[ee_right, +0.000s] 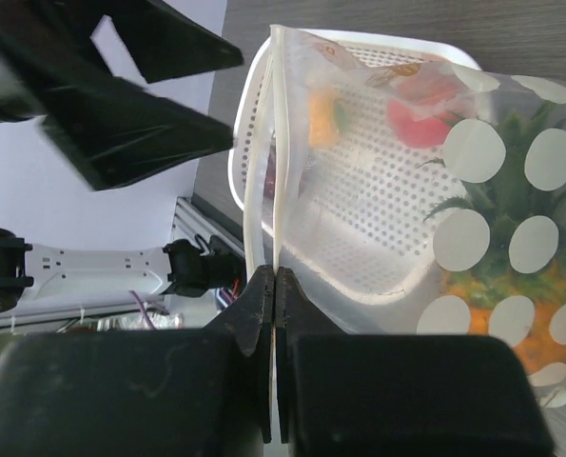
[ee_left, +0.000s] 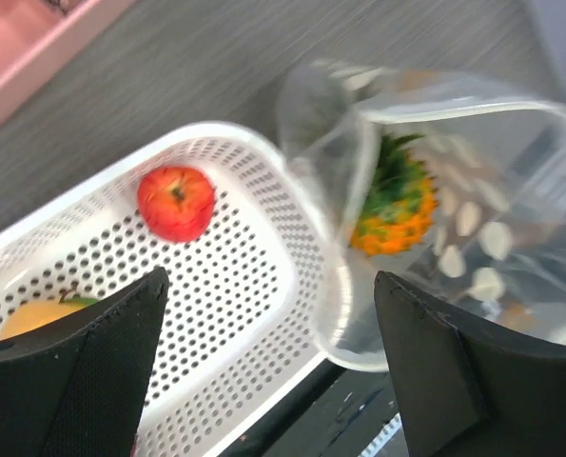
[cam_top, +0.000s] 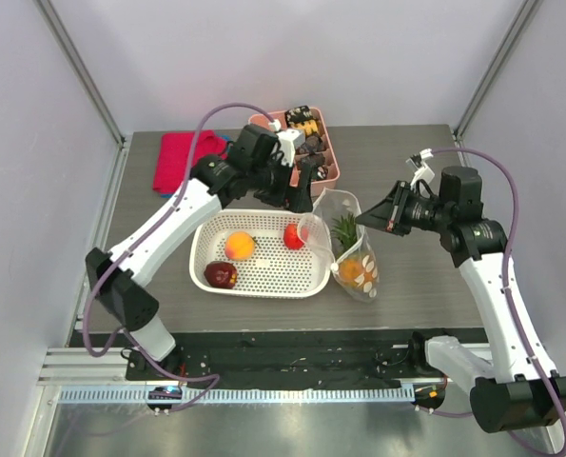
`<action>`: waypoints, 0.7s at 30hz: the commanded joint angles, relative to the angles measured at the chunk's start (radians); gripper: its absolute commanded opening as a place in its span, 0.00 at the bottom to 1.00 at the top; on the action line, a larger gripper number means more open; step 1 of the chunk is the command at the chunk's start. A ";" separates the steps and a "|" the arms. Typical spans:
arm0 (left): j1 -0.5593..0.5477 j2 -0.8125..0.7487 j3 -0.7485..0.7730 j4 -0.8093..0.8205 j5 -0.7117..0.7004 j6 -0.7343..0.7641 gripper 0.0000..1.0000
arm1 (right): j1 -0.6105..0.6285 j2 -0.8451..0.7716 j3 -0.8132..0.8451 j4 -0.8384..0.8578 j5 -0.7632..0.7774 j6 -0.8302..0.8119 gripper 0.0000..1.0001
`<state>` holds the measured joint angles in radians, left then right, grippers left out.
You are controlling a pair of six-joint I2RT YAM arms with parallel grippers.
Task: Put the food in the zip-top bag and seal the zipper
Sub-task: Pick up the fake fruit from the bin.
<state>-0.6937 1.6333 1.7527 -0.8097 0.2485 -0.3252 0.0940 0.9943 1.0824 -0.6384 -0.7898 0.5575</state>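
Top external, bottom upward: dark red apple [cam_top: 221,275], peach [cam_top: 240,246] and small red apple [cam_top: 293,236] lying in the basket [cam_top: 263,290] at centre, pineapple [cam_top: 351,270] inside the zip-top bag [cam_top: 341,206] just right, mouth propped open by the closed right gripper [cam_top: 361,218] pinching its rim, left gripper [cam_top: 301,190] spread wide, empty, above.

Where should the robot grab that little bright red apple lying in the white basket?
Probably best: grip the apple across its round middle, straight down from above; the basket walls block sideways approaches, and its smooth ball shape offers no handle.
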 commanded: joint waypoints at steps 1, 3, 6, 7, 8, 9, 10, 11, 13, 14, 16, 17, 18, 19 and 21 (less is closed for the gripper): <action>0.010 -0.002 -0.051 -0.049 -0.069 0.032 0.88 | -0.022 -0.057 0.024 -0.062 0.104 -0.021 0.01; 0.034 -0.029 -0.110 -0.016 -0.080 0.049 0.91 | -0.030 -0.068 0.022 -0.073 0.136 -0.019 0.01; 0.080 -0.065 -0.174 -0.049 -0.126 0.118 0.98 | -0.031 -0.069 0.016 -0.099 0.195 -0.010 0.01; 0.092 -0.070 -0.186 -0.069 -0.132 0.147 0.98 | -0.031 -0.065 0.013 -0.112 0.201 -0.008 0.01; 0.102 -0.070 -0.199 -0.101 -0.152 0.213 0.98 | -0.031 -0.063 0.008 -0.118 0.207 -0.008 0.01; 0.121 -0.069 -0.208 -0.150 -0.196 0.239 0.99 | -0.031 -0.060 -0.005 -0.118 0.211 -0.007 0.01; 0.132 -0.069 -0.222 -0.172 -0.209 0.265 1.00 | -0.031 -0.060 -0.015 -0.119 0.208 -0.007 0.01; 0.144 -0.066 -0.232 -0.190 -0.224 0.319 1.00 | -0.033 -0.060 -0.022 -0.118 0.207 -0.004 0.01; 0.177 -0.066 -0.278 -0.198 -0.268 0.369 1.00 | -0.031 -0.056 -0.042 -0.103 0.198 0.005 0.01; 0.184 -0.063 -0.295 -0.198 -0.272 0.392 1.00 | -0.034 -0.052 -0.047 -0.098 0.193 0.007 0.01; 0.187 -0.055 -0.321 -0.183 -0.290 0.432 1.00 | -0.031 -0.046 -0.052 -0.089 0.189 0.013 0.01; 0.187 -0.050 -0.325 -0.171 -0.282 0.443 1.00 | -0.031 -0.042 -0.050 -0.087 0.189 0.013 0.01; 0.187 -0.038 -0.322 -0.169 -0.285 0.446 1.00 | -0.033 -0.040 -0.047 -0.086 0.189 0.013 0.01; 0.186 -0.018 -0.321 -0.166 -0.287 0.448 1.00 | -0.031 -0.039 -0.044 -0.086 0.187 0.009 0.01; 0.186 0.003 -0.320 -0.158 -0.275 0.451 1.00 | -0.033 -0.039 -0.038 -0.087 0.187 0.005 0.01</action>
<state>-0.5022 1.6085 1.4227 -0.9844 -0.0097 0.0540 0.0639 0.9565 1.0332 -0.7494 -0.6041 0.5568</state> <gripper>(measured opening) 0.996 0.022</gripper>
